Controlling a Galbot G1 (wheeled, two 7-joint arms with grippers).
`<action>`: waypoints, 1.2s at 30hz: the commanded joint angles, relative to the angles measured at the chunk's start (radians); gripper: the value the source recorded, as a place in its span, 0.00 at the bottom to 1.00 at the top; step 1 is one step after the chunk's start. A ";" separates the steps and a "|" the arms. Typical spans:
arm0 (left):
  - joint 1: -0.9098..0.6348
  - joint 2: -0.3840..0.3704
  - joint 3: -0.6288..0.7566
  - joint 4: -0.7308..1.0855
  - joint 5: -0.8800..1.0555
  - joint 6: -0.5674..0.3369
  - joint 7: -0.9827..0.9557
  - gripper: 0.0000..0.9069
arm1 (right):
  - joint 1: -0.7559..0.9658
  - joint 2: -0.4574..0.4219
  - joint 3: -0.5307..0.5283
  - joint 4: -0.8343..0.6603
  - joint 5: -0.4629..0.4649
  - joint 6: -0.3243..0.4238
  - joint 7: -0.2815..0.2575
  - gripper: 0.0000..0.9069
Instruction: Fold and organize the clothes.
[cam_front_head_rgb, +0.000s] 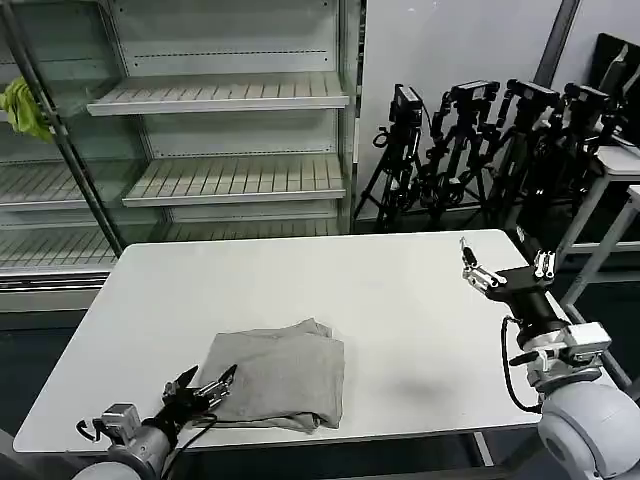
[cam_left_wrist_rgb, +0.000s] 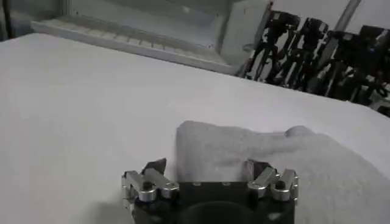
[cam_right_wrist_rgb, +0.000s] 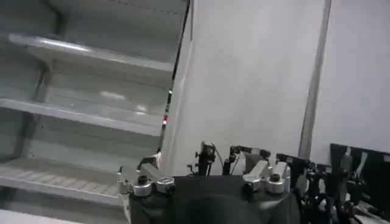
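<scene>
While the yellow-green rag (cam_front_head_rgb: 24, 106) hangs at the far left on the shelving unit (cam_front_head_rgb: 215, 95), the left gripper (cam_front_head_rgb: 207, 384) sits low at the near edge of the white table (cam_front_head_rgb: 400, 300), its jaws spread wide with the fingertips at the near left corner of the folded grey shirt (cam_front_head_rgb: 280, 374). From the left wrist view, the shirt (cam_left_wrist_rgb: 292, 164) lies just ahead of that gripper (cam_left_wrist_rgb: 206, 165), one finger on bare table beside the cloth and the other over its edge. The shirt rests folded into a rough rectangle near the front of the table, left of centre. Farther right, the right gripper (cam_front_head_rgb: 508, 268) is raised over the table's right side, well apart from the shirt, jaws wide and holding nothing. Behind it stand black camera tripods (cam_front_head_rgb: 480, 140).
</scene>
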 joint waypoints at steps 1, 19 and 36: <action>0.018 -0.013 0.003 -0.021 0.006 0.003 0.012 0.78 | -0.003 0.001 0.004 0.010 0.002 -0.001 0.000 1.00; 0.022 -0.031 0.010 -0.031 0.009 -0.004 0.033 0.04 | -0.022 0.005 0.017 0.024 0.002 -0.001 -0.001 1.00; 0.012 0.023 -0.098 -0.033 -0.002 -0.003 0.031 0.04 | -0.014 0.004 0.016 0.034 0.006 0.000 -0.003 1.00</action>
